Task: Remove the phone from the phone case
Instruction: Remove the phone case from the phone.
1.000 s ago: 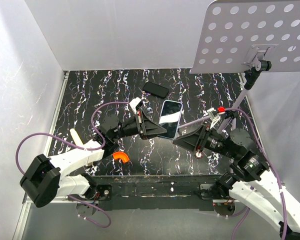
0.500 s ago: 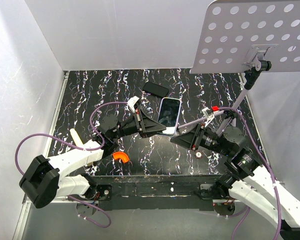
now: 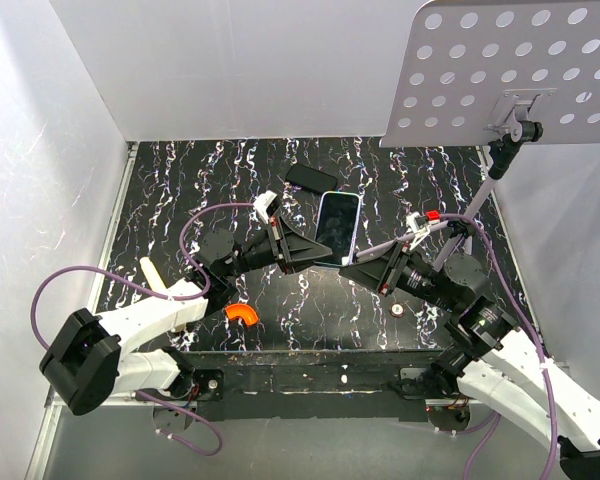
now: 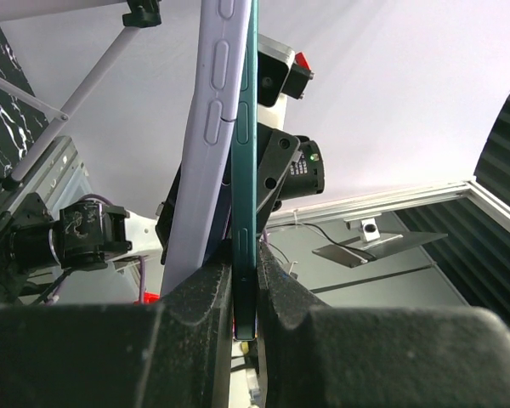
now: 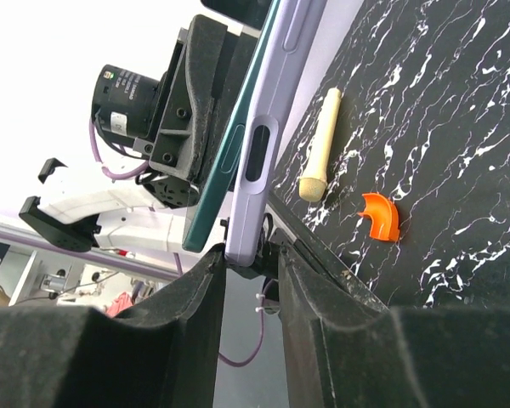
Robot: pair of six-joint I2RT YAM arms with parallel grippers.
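Top external view: nearest the arm bases, an orange curved piece point(image 3: 243, 314) lies on the marbled black table point(image 3: 180, 170). Farther in, the left gripper point(image 4: 245, 293) clamps the teal phone point(image 4: 245, 170) by its edge. The right gripper point(image 5: 248, 257) is closing on a corner of the lilac phone case point(image 5: 270, 119), which is partly parted from the phone. Beyond them lies a black slab point(image 3: 311, 178).

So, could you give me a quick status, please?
Left gripper shut on phone edge. Right gripper closing on case. Case parted from phone along one side, not yet off. Orange piece lies apart.
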